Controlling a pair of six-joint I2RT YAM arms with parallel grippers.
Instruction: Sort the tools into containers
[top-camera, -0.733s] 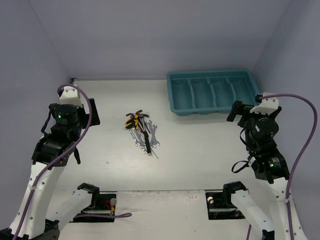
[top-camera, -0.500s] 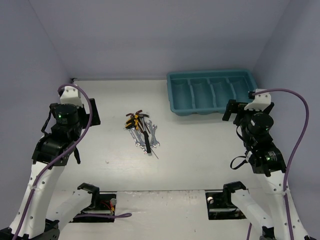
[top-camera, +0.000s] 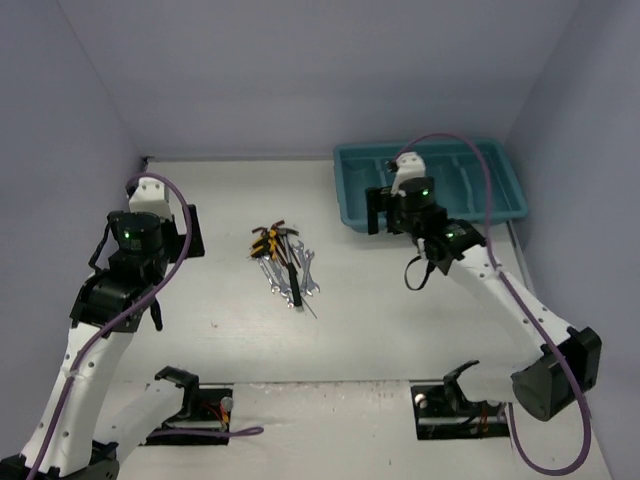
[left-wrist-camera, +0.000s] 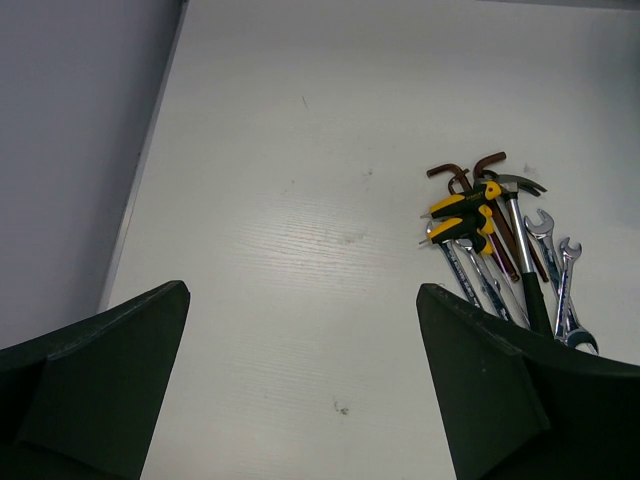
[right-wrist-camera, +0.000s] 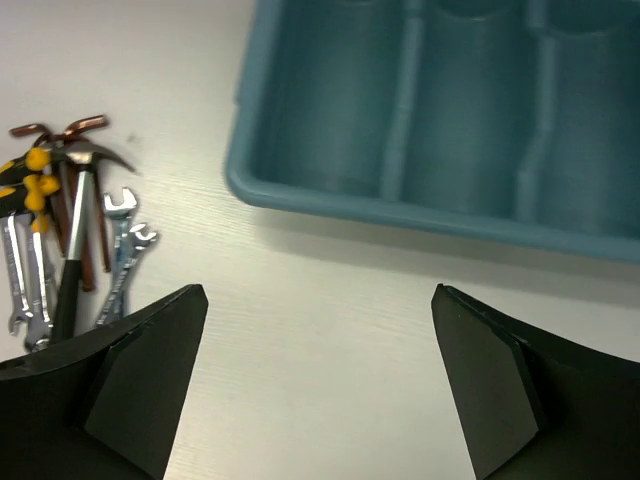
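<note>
Here, the tools lie in one tight heap near the middle of the white tabletop, all of them outside the tray. The heap is made up of silver open-ended wrenches fanned side by side, reddish-brown L-shaped hex keys at its far end, small yellow-and-black pieces lying by the wrench heads, and a small hammer with a bright metal head and a black handle laid lengthwise over the rest. The tools overlap and touch one another, so I cannot tell how many wrenches there are.

The teal plastic rectangular tray with a raised rim and long narrow compartments stands at the far right of the table, well apart from the heap. A strip of white table lies between them.

The right arm reaches out over that strip, and in the top view its wrist sits in front of the tray's near left part, hiding some of the left compartments. The right gripper has its jaws spread wide with nothing between them. Its own camera sees the heap to one side and the tray's near wall ahead. A purple cable arcs from this arm over the tray.

The left gripper is likewise wide open and holds nothing. It hangs over the left part of the table, with the heap off to its right. Pale lilac walls close the table in.
</note>
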